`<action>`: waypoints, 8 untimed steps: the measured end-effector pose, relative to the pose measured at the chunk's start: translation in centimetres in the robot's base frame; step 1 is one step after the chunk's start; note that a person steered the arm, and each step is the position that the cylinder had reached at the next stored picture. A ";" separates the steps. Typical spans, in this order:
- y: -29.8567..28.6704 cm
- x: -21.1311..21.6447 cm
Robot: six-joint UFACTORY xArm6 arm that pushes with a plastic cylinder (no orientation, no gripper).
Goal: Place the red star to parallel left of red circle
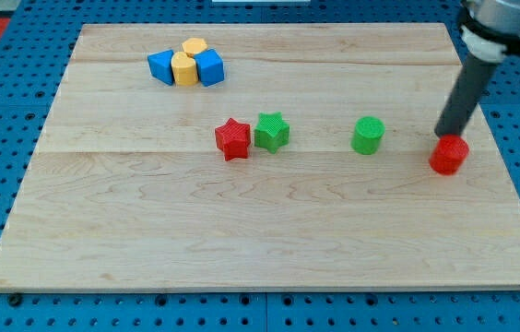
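Note:
The red star (232, 139) lies left of the board's middle, close to a green star (272, 132) on its right. The red circle (449, 155) lies near the board's right edge. My tip (443, 135) is at the red circle's upper left, touching or almost touching it; the rod rises toward the view's top right. The red star is far to the left of my tip, at about the same height in the view as the red circle.
A green circle (368, 135) lies between the green star and the red circle. At the top left, a cluster holds two blue blocks (161, 66) (210, 67) and two yellow blocks (184, 69) (195, 47). The wooden board (260, 240) sits on a blue pegboard.

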State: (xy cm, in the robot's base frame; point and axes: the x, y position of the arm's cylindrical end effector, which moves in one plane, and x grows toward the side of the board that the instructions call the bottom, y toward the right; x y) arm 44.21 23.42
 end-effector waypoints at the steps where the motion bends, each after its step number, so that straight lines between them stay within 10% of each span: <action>1: 0.0 6.1; 5: -13.6 -11.9; 7: -31.4 -9.4; 8: -28.0 -4.8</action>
State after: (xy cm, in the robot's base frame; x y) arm 39.40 -4.63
